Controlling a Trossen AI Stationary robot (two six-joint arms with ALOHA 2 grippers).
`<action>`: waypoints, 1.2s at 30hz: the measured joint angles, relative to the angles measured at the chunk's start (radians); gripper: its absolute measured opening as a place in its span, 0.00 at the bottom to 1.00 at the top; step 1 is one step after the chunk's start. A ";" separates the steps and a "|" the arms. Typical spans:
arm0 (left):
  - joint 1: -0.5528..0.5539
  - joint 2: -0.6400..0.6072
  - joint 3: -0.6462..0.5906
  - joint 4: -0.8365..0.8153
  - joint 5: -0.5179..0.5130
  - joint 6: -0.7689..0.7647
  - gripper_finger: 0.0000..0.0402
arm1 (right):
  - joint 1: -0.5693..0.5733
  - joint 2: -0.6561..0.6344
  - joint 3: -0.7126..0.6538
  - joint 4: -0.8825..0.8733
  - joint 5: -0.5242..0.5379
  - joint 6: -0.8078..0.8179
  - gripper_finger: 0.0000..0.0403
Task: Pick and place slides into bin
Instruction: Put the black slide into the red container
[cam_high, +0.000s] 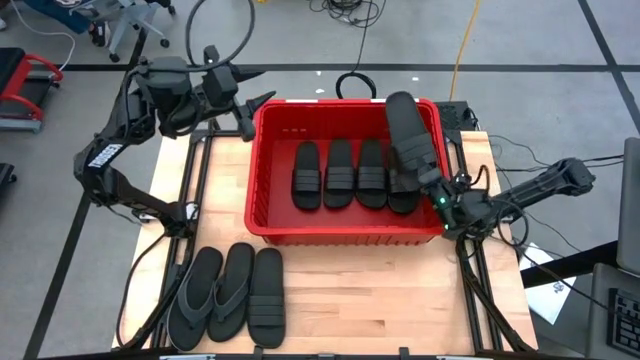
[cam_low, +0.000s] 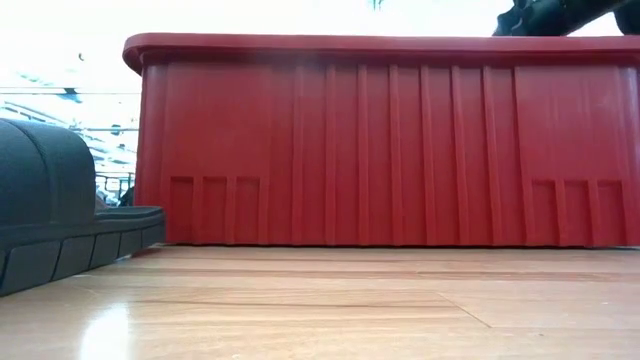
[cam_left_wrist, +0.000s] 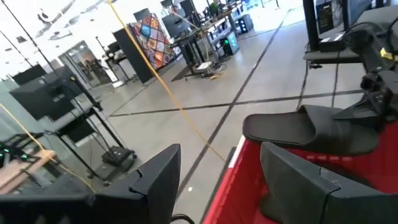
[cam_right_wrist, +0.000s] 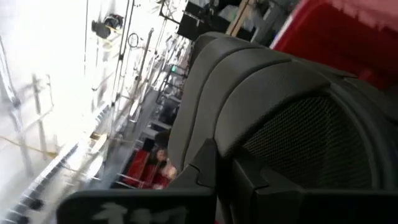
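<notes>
High view. We are holding one matte black rubber slide with a wide band strap (cam_high: 408, 128) in the right gripper (cam_high: 432, 186), fingers clamped tight on its toe end, the sole slanting up toward 12 o'clock over the right-hand end of the large rectangular red plastic bin with slotted sides (cam_high: 262, 150). Four black band-strap slides (cam_high: 353, 175) are lying abreast on the bin floor, toes toward 6 o'clock; the held one is hanging above the one nearest 3 o'clock. Three more black slides (cam_high: 228, 295) are waiting on the pale wooden tabletop (cam_high: 390, 300) at 7 o'clock of the bin, two of them thong-strapped. The left gripper (cam_high: 258, 104) is idling beyond the bin's corner at 10 o'clock, fingers apart and empty.

Low view. We are seeing the bin's near wall and, at 9 o'clock, the edge of a waiting slide; the held slide is out of sight.

Left wrist view. We are looking past the spread left fingers (cam_left_wrist: 155, 180) at the held slide poised above the red rim.

Right wrist view. We are seeing the band strap filling the frame, pinched fingers (cam_right_wrist: 205, 168) below it.

Handling note, in our judgement: we are best lowering the heel inside the rim first, laying the slide flat across the resting row, and only then letting go, so it is not tipping over the far rim.
</notes>
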 joint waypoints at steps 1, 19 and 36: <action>0.006 -0.004 0.000 0.000 0.008 0.005 0.57 | 0.003 0.006 0.000 0.040 -0.001 -0.059 0.00; 0.054 -0.020 0.000 -0.003 0.103 -0.036 0.57 | 0.086 0.011 0.325 0.231 0.037 -1.373 0.00; 0.061 0.012 0.000 -0.014 0.505 -0.171 0.57 | 0.129 0.007 0.322 0.245 -0.101 -1.094 0.01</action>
